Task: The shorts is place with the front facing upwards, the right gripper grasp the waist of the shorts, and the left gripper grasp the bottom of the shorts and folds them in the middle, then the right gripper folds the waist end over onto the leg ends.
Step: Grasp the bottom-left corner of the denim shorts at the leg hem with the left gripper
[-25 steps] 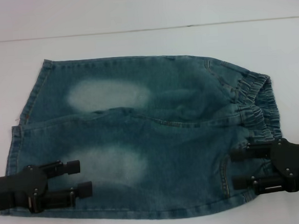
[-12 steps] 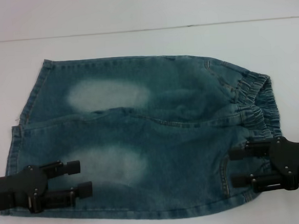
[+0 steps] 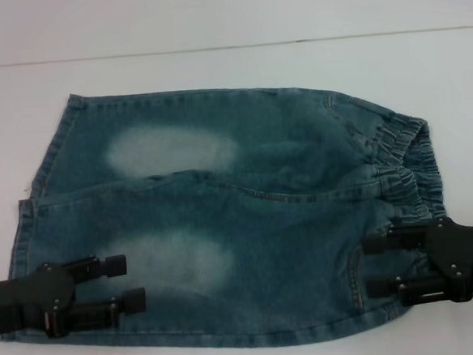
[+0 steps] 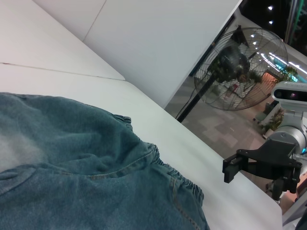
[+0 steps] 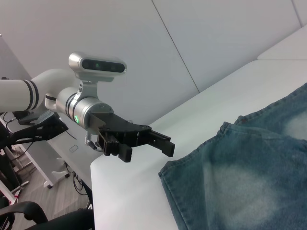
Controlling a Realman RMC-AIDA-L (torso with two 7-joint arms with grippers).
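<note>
Blue denim shorts (image 3: 247, 217) lie flat on the white table, front up, with the elastic waist (image 3: 410, 165) at the right and the leg hems (image 3: 25, 233) at the left. My left gripper (image 3: 130, 281) hovers open over the near leg's bottom edge. My right gripper (image 3: 371, 265) hovers open over the near end of the waist. Neither holds cloth. The left wrist view shows the shorts (image 4: 72, 163) and, farther off, the right gripper (image 4: 230, 170). In the right wrist view the left gripper (image 5: 147, 151) stands open beside the leg hem (image 5: 192, 167).
The white table (image 3: 229, 64) extends behind the shorts, with a thin seam across its back. Its near edge lies just below the shorts. Off the table stand a floor fan (image 4: 240, 62) and an office chair (image 5: 24, 213).
</note>
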